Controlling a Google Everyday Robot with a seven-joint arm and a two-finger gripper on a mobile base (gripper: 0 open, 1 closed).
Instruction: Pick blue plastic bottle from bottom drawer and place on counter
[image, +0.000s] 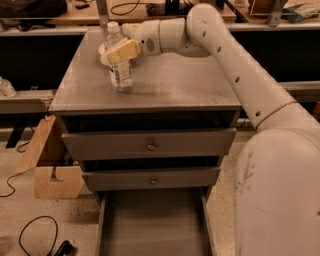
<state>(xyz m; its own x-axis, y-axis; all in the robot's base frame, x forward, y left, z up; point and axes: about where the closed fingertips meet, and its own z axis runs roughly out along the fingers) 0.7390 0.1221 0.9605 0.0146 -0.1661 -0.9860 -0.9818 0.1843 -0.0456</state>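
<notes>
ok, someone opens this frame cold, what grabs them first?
The big white arm sweeping in from the right across the counter. Its gripper sits at the shoulder of the blue plastic bottle, which stands upright near the counter's front, left of centre. After that, the bottom drawer, pulled open at the bottom of the picture with nothing visible on its floor.

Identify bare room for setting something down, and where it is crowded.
Free: the counter right of the blue plastic bottle, to its edges; also the bottom drawer floor. Crowded: front, left of centre, where the hand is at the bottle.
</notes>
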